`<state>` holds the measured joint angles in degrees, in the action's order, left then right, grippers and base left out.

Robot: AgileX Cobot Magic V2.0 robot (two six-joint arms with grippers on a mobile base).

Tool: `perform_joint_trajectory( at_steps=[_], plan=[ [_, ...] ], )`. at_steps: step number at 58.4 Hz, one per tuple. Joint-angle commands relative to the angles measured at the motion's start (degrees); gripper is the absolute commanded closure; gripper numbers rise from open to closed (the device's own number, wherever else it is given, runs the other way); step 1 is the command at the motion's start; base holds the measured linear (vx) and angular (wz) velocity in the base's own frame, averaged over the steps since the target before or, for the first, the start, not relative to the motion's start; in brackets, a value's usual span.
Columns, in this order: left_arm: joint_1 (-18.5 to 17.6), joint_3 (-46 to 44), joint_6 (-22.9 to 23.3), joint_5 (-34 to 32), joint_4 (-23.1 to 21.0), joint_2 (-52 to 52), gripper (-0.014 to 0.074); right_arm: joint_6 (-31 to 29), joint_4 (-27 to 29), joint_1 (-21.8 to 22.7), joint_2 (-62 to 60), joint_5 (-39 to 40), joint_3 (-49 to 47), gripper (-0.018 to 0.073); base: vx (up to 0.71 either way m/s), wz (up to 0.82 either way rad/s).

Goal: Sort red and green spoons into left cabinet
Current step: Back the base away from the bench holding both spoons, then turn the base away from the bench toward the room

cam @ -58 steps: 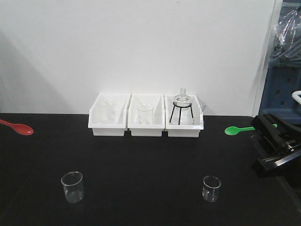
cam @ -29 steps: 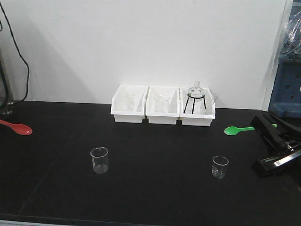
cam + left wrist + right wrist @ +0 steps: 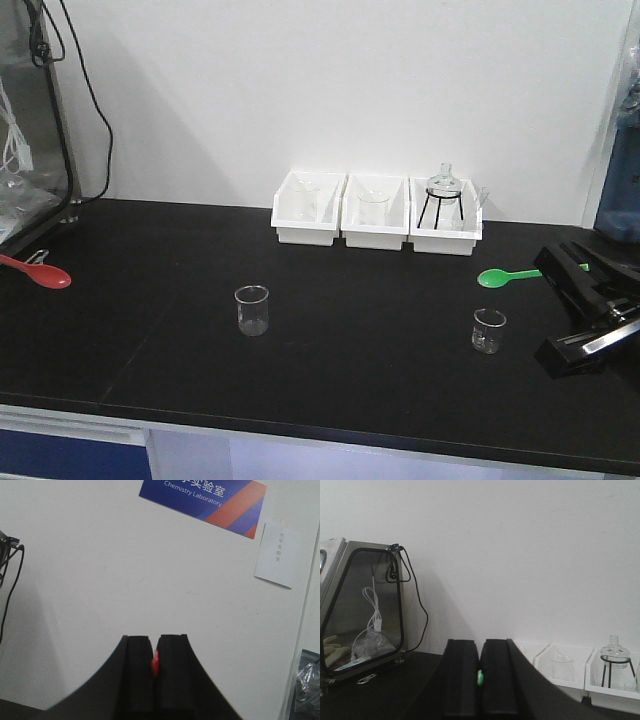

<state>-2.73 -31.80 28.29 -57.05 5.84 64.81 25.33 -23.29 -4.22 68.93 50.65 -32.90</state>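
A red spoon [image 3: 45, 273] juts in from the left edge of the front view, its bowl over the black table [image 3: 350, 330]. In the left wrist view my left gripper [image 3: 154, 639] is shut on the red spoon [image 3: 155, 662], which shows as a sliver between the pads. A green spoon [image 3: 497, 277] sticks out leftwards from my right gripper [image 3: 556, 266] at the right. In the right wrist view my right gripper [image 3: 480, 642] is shut on the green spoon [image 3: 480, 677]. The left cabinet [image 3: 30, 130], metal with a clear side window, stands at the far left.
Three white bins [image 3: 377, 211] stand against the back wall, holding beakers and a round flask on a black stand [image 3: 443, 195]. A beaker [image 3: 252, 309] stands left of centre and a smaller beaker [image 3: 488, 331] at the right. A black cable hangs beside the cabinet.
The whole view has backed away and swung left: bins and beakers shrank and slid right, and the cabinet and table front edge came into view. Both spoons stay held.
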Motion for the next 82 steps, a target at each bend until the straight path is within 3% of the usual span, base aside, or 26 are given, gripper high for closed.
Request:
perform_joint_trajectory(
  at_steps=[1, 38, 82],
  plan=[
    [-0.1, -1.4, 0.1, -3.7, -0.4, -1.1, 0.054, 0.2, 0.8, 0.1, -1.3, 3.9, -1.4, 0.0479, -0.1, 0.15],
    [-0.1, -1.4, 0.1, -3.7, -0.4, -1.1, 0.054, 0.2, 0.8, 0.1, -1.3, 3.9, -1.4, 0.0479, -0.06, 0.31],
    [-0.1, -1.4, 0.1, -3.7, -0.5, -1.1, 0.054, 0.2, 0.8, 0.1, -1.3, 3.9, -1.4, 0.0479, 0.02, 0.72]
  ],
)
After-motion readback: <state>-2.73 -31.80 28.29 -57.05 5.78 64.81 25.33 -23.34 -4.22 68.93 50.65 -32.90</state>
